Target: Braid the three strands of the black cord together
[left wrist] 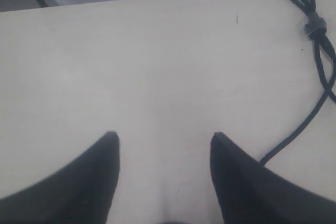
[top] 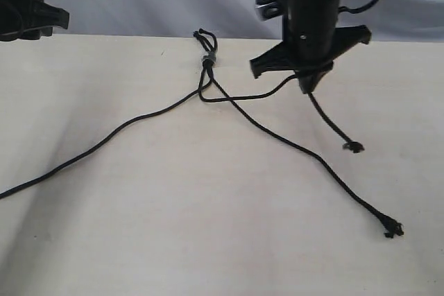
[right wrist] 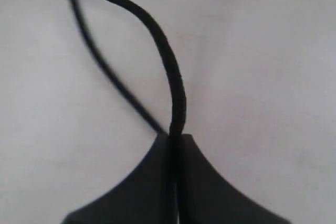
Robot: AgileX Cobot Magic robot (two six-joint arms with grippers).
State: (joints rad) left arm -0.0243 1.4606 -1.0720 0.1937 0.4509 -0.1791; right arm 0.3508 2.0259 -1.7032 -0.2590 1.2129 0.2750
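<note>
matte strand (right wrist: 178, 93) (curved), right gripper (right wrist: 175, 139) pinching

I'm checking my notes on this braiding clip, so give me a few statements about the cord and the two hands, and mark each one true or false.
1. The right hand is shut on the rightmost strand. True.
2. The left hand is holding a strand. False: it is open and empty above the table.
3. The cord is fully braided. False: below the grey band, the black cord spreads into loose, separate strands.
4. The leftmost strand runs off the left edge of the exterior view. True.
</note>
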